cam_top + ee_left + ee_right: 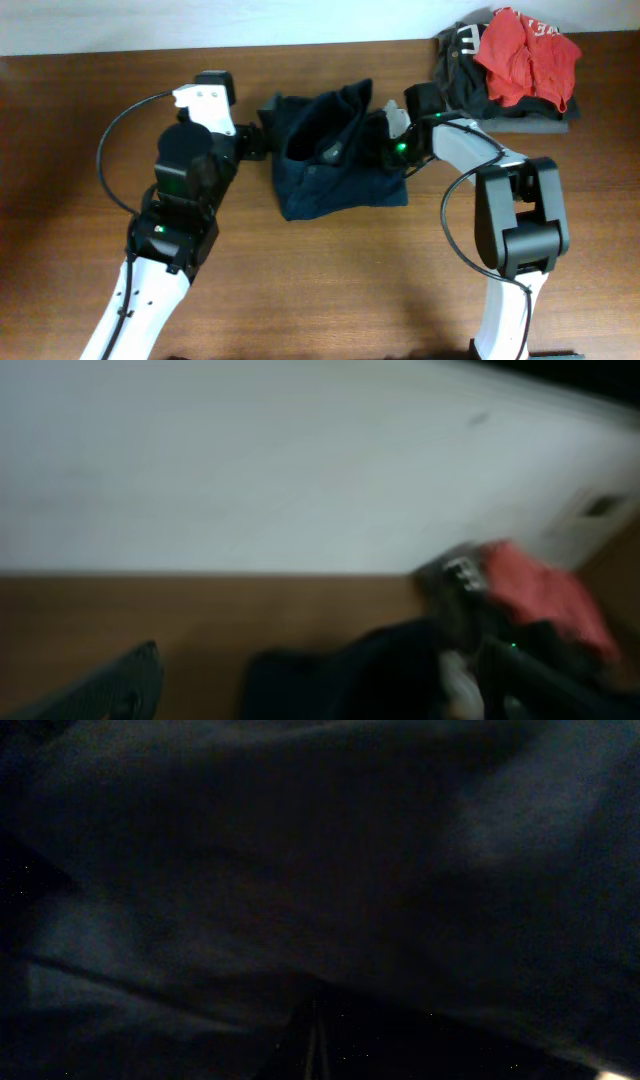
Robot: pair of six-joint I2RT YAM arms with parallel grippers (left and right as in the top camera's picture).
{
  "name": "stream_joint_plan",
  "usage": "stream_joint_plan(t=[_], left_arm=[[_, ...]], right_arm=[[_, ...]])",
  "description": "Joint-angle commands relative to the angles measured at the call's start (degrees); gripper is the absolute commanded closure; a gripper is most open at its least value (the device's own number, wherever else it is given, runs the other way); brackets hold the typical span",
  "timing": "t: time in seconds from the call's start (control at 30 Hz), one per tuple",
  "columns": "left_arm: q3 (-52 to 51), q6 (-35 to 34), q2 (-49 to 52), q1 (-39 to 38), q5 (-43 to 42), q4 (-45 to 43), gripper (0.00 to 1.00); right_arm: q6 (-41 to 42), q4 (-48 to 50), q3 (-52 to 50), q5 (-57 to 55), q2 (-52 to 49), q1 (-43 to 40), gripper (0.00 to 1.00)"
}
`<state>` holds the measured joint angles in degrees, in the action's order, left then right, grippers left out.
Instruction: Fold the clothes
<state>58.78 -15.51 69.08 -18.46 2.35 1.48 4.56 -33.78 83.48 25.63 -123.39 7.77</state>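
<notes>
The navy shorts lie bunched in the middle of the table, with their far edge raised into a fold. My left gripper is at their left edge. In the blurred left wrist view one finger shows at bottom left, with bare table between it and the dark cloth, so the jaws look open. My right gripper is at the shorts' right edge. The right wrist view is filled with dark fabric, and the shut fingers are buried in it.
A red garment with white lettering lies on a pile of dark grey and black clothes at the back right corner; it also shows in the left wrist view. A white wall runs behind the brown table.
</notes>
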Motion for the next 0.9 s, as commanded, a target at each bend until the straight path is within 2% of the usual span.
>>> stream_joint_plan(t=[0.0, 0.13, 0.33, 0.4, 0.43, 0.67, 0.87], left_arm=[[0.42, -0.52, 0.35, 3.30, 1.77, 3.28, 0.01], [0.42, -0.52, 0.33, 6.71, 1.53, 4.94, 0.01], [0.42, -0.26, 0.35, 8.52, 1.66, 7.41, 0.01], [0.42, -0.26, 0.35, 8.52, 1.75, 7.58, 0.01], [0.42, -0.26, 0.79, 8.52, 1.79, 7.56, 0.01], [0.42, -0.31, 3.91, 8.50, 1.55, 7.63, 0.01], [0.42, -1.01, 4.74, 8.50, 1.55, 7.98, 0.01]], right_arm=[[0.20, -5.07, 4.07, -2.03, 3.39, -2.51, 0.96], [0.17, -12.35, 10.34, -2.25, 6.49, -4.68, 0.83], [-0.11, -23.65, 20.11, -2.23, 8.61, -6.49, 0.76], [-1.14, -27.69, 22.40, -1.53, 8.63, -5.42, 0.58], [-1.16, -29.51, 22.38, -0.26, 8.59, -3.80, 0.38], [-0.55, -25.81, 22.18, 3.54, 8.39, 3.30, 0.09], [1.99, -21.51, 22.18, 3.52, 6.47, 7.37, 0.09]])
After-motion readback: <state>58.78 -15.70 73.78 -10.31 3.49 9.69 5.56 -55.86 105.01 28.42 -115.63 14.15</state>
